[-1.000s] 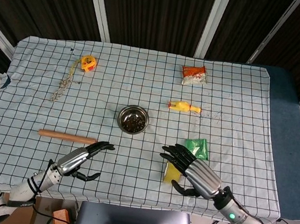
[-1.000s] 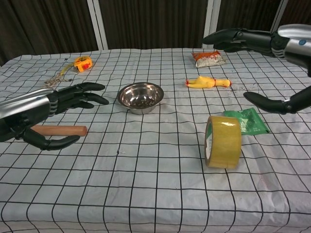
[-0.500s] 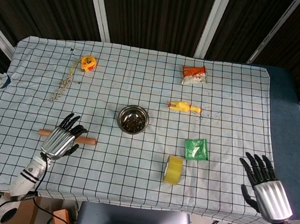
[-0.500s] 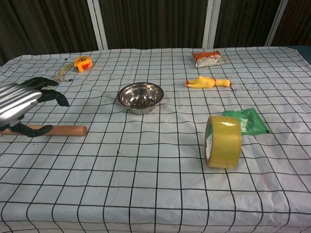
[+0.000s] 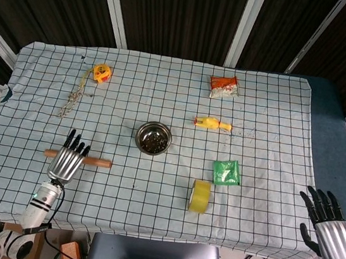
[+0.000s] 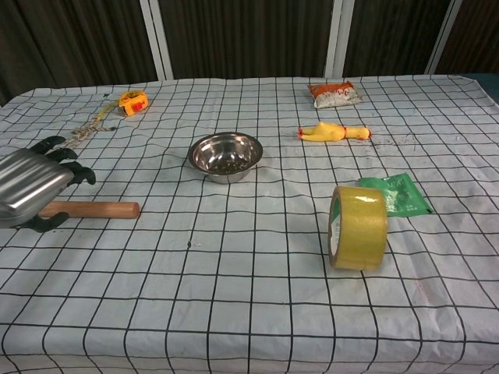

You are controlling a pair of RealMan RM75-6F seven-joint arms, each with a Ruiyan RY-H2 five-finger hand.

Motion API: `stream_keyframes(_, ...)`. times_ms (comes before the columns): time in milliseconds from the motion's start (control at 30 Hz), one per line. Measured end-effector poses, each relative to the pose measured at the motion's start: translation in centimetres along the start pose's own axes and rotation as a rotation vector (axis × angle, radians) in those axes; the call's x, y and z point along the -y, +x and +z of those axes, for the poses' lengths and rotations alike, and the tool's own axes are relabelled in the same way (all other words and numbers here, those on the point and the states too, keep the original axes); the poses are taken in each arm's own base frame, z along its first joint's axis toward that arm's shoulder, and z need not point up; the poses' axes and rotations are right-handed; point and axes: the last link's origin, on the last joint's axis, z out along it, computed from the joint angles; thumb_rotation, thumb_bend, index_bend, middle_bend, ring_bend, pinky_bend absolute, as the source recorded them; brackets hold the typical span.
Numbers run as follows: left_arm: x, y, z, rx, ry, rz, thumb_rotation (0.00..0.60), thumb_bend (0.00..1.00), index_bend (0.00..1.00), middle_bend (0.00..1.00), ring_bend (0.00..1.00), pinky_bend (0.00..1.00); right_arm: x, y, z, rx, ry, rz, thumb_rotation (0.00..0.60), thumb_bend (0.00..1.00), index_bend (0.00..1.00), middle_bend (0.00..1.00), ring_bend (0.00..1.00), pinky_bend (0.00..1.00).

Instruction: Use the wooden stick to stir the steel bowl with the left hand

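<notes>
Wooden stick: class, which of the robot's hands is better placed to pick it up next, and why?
The left hand: it hovers open right over the wooden stick. The right hand is off the table's near right corner.

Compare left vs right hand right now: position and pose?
The left hand is over the table, above the wooden stick, which lies flat on the cloth; the right hand is off the table's right edge, over nothing.
The left hand shows in both views; the right hand only in the head view.
Shared: both have fingers spread and pointing away from the robot, and neither holds anything.
</notes>
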Motion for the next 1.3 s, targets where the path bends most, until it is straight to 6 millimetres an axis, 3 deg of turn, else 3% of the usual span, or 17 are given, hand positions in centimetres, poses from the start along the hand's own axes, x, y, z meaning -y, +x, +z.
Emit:
stream_keyframes(733, -1.4, -0.9, 0.5, 0.014, -0.019, 0.029, 0.6, 0.33, 0.41, 0.41, 0.23, 0.07, -1.3, 0.3, -0.4, 0.039, -0.063, 0.024, 0.6, 0.43, 0.0, 0.0, 0.0, 0.0)
stream_keyframes(1000, -1.7, -0.9, 0.9, -0.011, -0.033, -0.002, 0.6, 0.32, 0.5, 0.55, 0.33, 0.1, -1.4, 0.2, -0.5, 0.06, -0.072, 0.02, 0.6, 0.43, 0.0, 0.0, 0.0, 0.0)
stream_keyframes(1300, -1.0, -0.2, 1.3, -0.117, -0.038, -0.032, 0.6, 0.36, 0.62, 0.62, 0.38, 0.12, -1.5, 0.1, -0.4, 0.083, -0.069, 0.023, 0.6, 0.43, 0.0, 0.0, 0.0, 0.0)
